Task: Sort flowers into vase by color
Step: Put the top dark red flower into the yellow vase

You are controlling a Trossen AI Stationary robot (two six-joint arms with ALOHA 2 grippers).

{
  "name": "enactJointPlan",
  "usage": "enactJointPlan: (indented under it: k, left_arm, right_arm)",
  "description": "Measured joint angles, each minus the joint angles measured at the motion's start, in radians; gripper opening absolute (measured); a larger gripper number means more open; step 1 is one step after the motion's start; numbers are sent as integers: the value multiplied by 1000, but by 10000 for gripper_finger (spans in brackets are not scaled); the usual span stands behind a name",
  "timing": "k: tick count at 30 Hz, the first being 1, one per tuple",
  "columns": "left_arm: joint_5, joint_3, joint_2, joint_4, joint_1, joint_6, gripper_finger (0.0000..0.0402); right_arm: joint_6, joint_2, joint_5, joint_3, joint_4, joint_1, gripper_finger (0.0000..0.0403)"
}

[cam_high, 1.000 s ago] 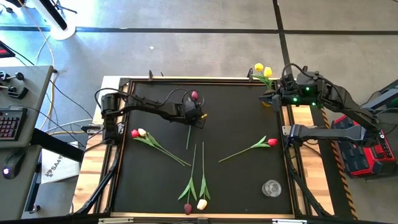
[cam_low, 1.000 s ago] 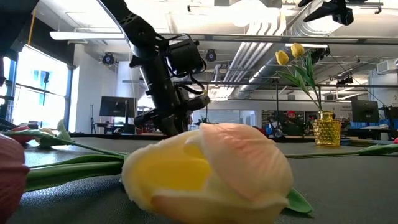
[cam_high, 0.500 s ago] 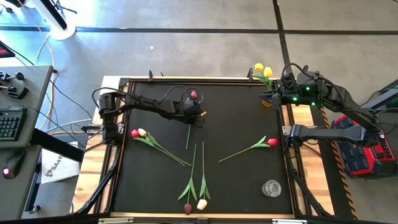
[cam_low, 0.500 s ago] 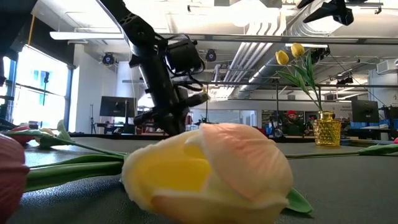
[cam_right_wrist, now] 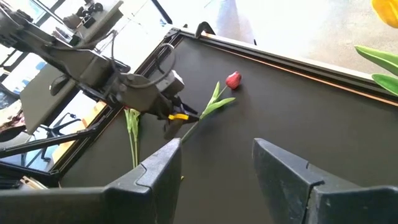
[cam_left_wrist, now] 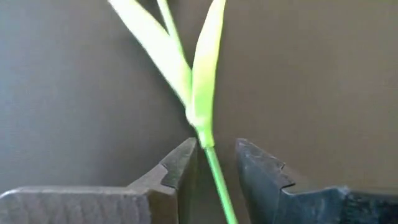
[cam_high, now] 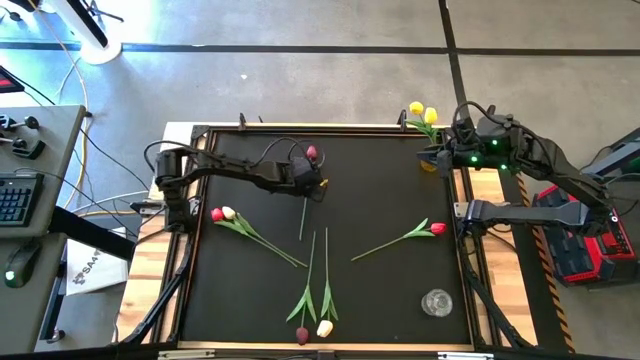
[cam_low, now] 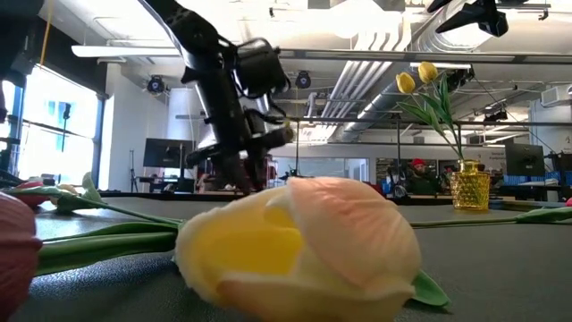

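High view: my left end effector sits low over the black counter, on the stem of a dark red tulip whose head lies toward the far edge. A red and a cream tulip lie to the left, a maroon and a cream one at the near edge, and a red tulip to the right. A clear glass stands near the right front corner. My right end effector waits by the far right corner, beside the amber vase holding two yellow tulips.

Low view: a cream tulip head fills the foreground, the vase far right.

Left wrist view: my fingers stand slightly apart either side of the green stem, not clamped.

Right wrist view: right fingers spread wide, holding nothing.
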Motion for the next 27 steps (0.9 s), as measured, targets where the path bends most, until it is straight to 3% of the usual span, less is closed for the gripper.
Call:
enactJointPlan:
  k: [11, 14, 20, 27]
  left_arm:
    - [34, 6, 87, 13, 10, 1, 111]
    - [51, 6, 86, 10, 14, 4, 91]
    - [69, 1, 59, 11, 20, 45, 10]
    - [198, -3, 29, 91, 31, 79, 4]
  right_arm:
    - [-1, 0, 0, 0, 0, 0, 184]
    - [-1, 0, 0, 0, 0, 0, 184]
    - [-1, 0, 1, 0, 1, 0, 184]
    - [16, 4, -10, 0, 11, 0, 184]
